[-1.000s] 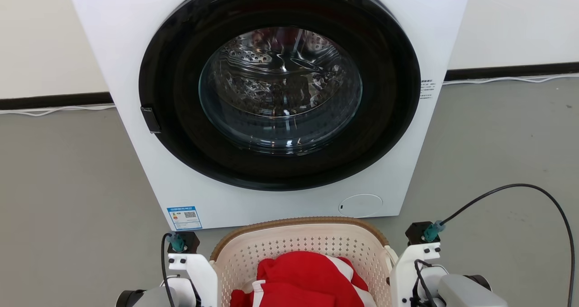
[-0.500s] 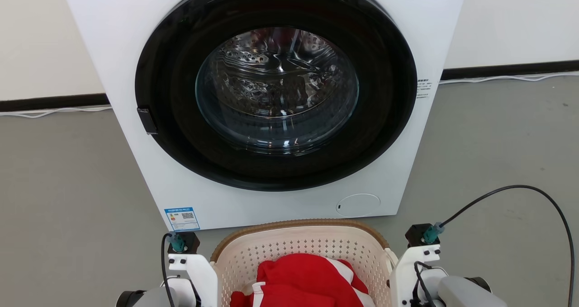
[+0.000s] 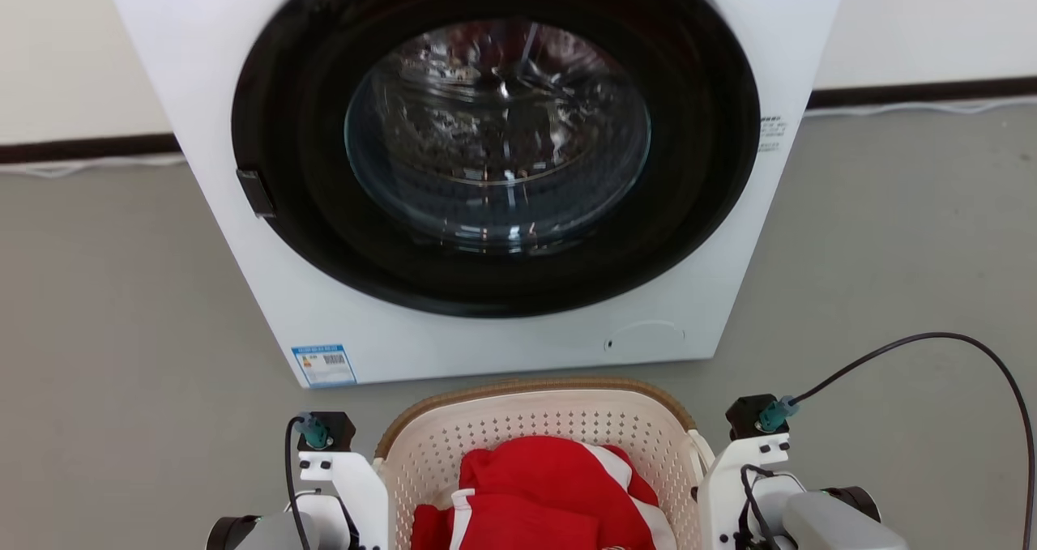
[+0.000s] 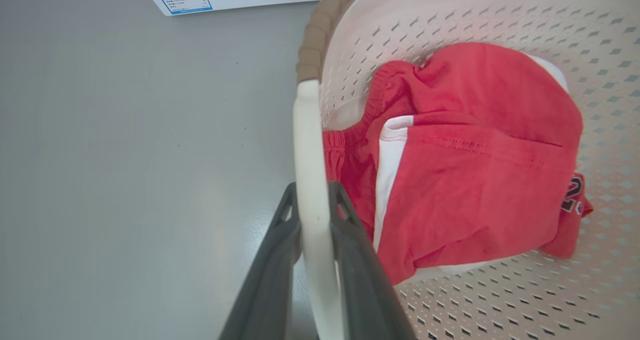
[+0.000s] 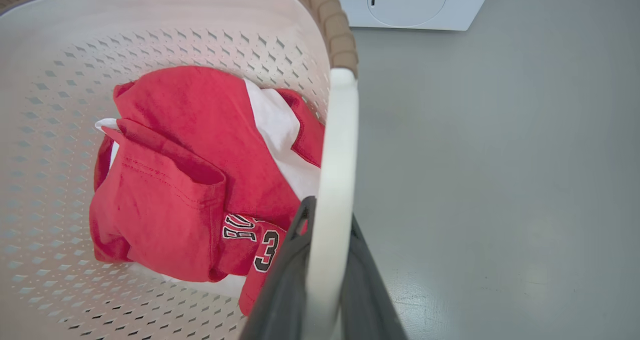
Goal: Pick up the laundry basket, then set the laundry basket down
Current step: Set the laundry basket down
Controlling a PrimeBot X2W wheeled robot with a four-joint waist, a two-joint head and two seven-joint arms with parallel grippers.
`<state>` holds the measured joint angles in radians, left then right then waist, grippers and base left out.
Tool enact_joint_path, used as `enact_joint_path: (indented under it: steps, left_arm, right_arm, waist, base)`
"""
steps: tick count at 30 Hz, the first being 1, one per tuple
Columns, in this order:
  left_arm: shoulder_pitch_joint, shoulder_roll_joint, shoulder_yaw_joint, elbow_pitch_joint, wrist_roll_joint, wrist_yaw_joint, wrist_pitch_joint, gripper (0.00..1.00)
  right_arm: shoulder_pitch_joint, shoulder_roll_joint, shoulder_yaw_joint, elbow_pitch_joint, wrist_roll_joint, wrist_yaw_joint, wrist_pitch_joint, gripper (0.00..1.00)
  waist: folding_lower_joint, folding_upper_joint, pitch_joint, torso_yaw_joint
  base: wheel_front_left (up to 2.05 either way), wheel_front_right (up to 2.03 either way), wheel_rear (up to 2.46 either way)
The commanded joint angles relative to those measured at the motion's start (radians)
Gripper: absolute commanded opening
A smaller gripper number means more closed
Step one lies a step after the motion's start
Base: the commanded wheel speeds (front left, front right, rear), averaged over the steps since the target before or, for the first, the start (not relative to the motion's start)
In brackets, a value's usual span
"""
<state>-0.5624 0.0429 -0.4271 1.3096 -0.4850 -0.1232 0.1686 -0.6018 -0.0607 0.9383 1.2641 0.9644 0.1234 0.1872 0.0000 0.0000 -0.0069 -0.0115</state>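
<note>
Basket point(image 3: 535, 428) with red clothes point(image 3: 543, 493) is held just in front of the washer point(image 3: 202, 129), left pincer point(image 4: 313, 190) clamped on its left handle point(image 4: 309, 129), right pincer point(image 5: 327, 210) on the right handle point(image 5: 340, 129), so load is shared evenly and kept level.

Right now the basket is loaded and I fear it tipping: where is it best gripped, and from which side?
By its loop handles: left gripper on the left handle, right gripper on the right handle, each from its own side, a finger either side of the thin bar. The handles sit opposite at the rim, so the red clothes should hang level between.
</note>
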Motion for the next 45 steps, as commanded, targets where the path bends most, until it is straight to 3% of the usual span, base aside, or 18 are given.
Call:
enact_joint_path:
  steps: [1, 24, 45]
  left_arm:
    - [-0.045, 0.022, 0.014, -0.019, 0.002, -0.005, -0.016, 0.00]
    - [-0.292, 0.064, -0.013, -0.054, 0.029, 0.023, -0.259, 0.00]
    - [-0.412, 0.081, -0.027, -0.051, 0.039, 0.045, -0.422, 0.00]
  right_arm:
    - [-0.041, 0.010, 0.012, -0.025, -0.008, 0.007, -0.024, 0.00]
    - [-0.279, 0.010, 0.039, -0.003, -0.059, 0.007, -0.294, 0.00]
    - [-0.410, 0.010, 0.032, 0.026, -0.127, 0.007, -0.419, 0.00]
  waist:
    - [0.0000, 0.0000, 0.017, 0.001]
    - [0.0000, 0.0000, 0.523, 0.025]
    - [0.0000, 0.0000, 0.794, 0.026]
  base:
    - [0.00, 0.00, 0.00]
    - [0.00, 0.00, 0.00]
    - [0.00, 0.00, 0.00]
